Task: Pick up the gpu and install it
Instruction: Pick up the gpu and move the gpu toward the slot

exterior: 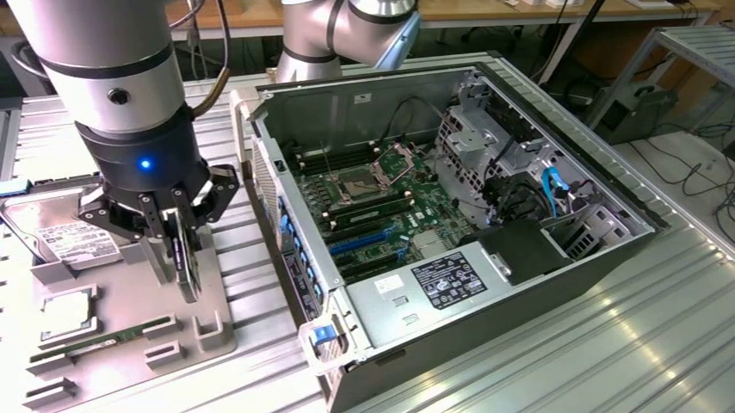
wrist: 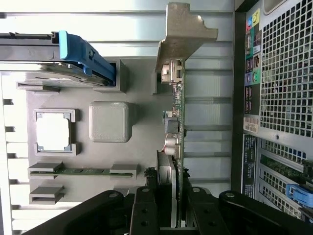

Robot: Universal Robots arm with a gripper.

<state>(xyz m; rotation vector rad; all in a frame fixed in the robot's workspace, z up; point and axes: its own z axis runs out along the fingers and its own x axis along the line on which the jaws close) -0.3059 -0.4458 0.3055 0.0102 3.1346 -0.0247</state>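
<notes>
The gpu (exterior: 188, 275) stands on edge, a thin dark card, with its lower end close over the grey parts tray (exterior: 132, 372) at the exterior view's left. My gripper (exterior: 178, 249) is shut on its upper part, one finger on each face. In the wrist view the gpu (wrist: 177, 122) runs edge-on away from my gripper (wrist: 171, 215), green board toward the case, and its silver bracket (wrist: 185, 34) is at the far end. The open computer case (exterior: 379, 103) lies to the exterior view's right, and the blue slots (exterior: 361, 245) on its motherboard are in sight.
On the tray lie a hard drive (exterior: 64, 234), a CPU (exterior: 69, 314) and a RAM stick (exterior: 103, 340). The case's perforated rear panel (wrist: 288, 73) is close beside the card. A ribbed metal table (exterior: 643, 344) carries everything.
</notes>
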